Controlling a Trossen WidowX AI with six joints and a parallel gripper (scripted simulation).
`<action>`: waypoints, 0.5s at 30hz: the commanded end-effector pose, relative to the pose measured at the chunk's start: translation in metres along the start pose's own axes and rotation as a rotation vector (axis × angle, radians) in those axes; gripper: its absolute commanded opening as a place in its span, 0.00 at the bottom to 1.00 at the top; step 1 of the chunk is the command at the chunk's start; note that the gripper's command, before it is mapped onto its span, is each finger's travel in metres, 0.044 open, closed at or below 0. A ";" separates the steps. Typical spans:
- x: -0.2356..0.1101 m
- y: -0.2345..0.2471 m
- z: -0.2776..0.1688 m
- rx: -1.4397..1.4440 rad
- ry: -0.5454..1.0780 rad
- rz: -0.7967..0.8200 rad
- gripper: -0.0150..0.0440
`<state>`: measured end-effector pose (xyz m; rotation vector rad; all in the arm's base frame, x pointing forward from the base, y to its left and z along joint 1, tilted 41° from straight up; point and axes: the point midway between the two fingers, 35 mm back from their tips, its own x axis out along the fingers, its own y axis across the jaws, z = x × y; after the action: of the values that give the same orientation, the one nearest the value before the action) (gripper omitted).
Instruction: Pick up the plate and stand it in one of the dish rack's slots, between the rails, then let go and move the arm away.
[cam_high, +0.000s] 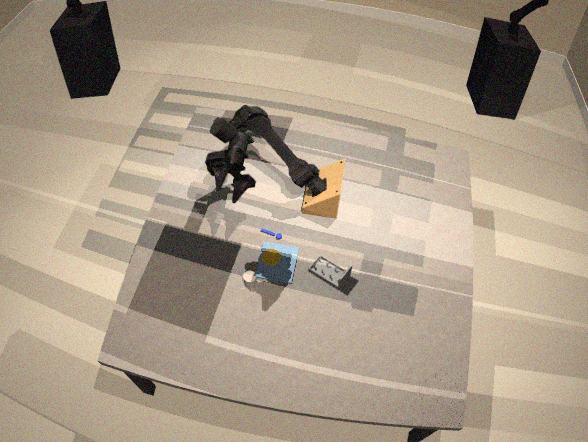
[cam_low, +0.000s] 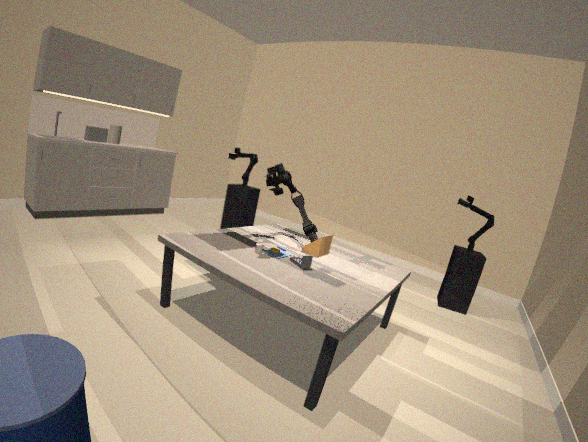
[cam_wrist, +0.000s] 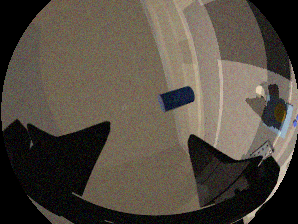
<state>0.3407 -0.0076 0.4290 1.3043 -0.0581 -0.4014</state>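
The plate is a small yellow disc lying flat on a light blue mat near the middle of the table. The grey dish rack stands just right of the mat, with nothing in it. My gripper is open and empty. It hangs high in the air over the back left part of the table, well apart from the plate and the rack. In the wrist view the two dark fingers frame mostly floor, and the mat shows small at the right edge.
A white cup stands at the mat's left corner. A blue spoon lies behind the mat. The arm is mounted on an orange wedge. Two black pedestals stand behind the table. A blue barrel stands on the floor.
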 end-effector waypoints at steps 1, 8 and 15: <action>0.016 -0.025 -0.003 -0.115 -0.017 -0.087 0.93; 0.037 -0.063 -0.004 -0.309 -0.029 -0.226 0.93; 0.053 -0.102 -0.002 -0.499 -0.019 -0.368 0.93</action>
<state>0.3634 -0.0360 0.3424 0.9004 0.1935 -0.6459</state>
